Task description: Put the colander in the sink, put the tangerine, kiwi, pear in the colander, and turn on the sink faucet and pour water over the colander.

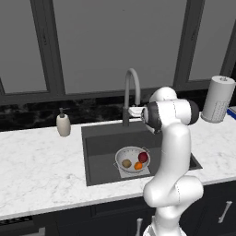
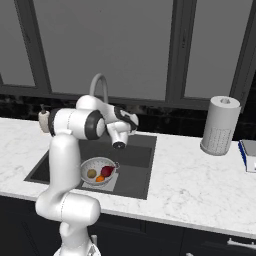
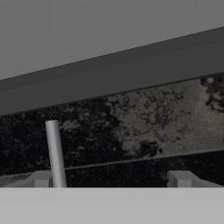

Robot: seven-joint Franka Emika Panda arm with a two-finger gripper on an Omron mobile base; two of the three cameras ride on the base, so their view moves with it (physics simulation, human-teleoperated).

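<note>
The colander (image 1: 132,159) (image 2: 98,171) sits in the sink (image 1: 101,143) (image 2: 137,150) on the pale bottom panel. Inside it lie the kiwi (image 1: 126,163) (image 2: 92,173), the tangerine (image 1: 138,165) (image 2: 100,178) and the pear (image 1: 143,157) (image 2: 108,171). The sink faucet (image 1: 131,90) (image 2: 98,85) arches at the basin's back edge, and no water stream shows. My gripper (image 1: 135,111) (image 3: 110,179) is up beside the faucet's stem, facing the backsplash. It is open, and the faucet's grey rod (image 3: 54,153) stands just inside the left fingertip (image 3: 42,178).
A beige soap dispenser (image 1: 63,124) (image 2: 45,119) stands left of the sink. A paper towel roll (image 1: 217,99) (image 2: 220,125) is on the right counter, with a blue-edged flat item (image 2: 248,155) beyond it. Dark backsplash and window frames close the back.
</note>
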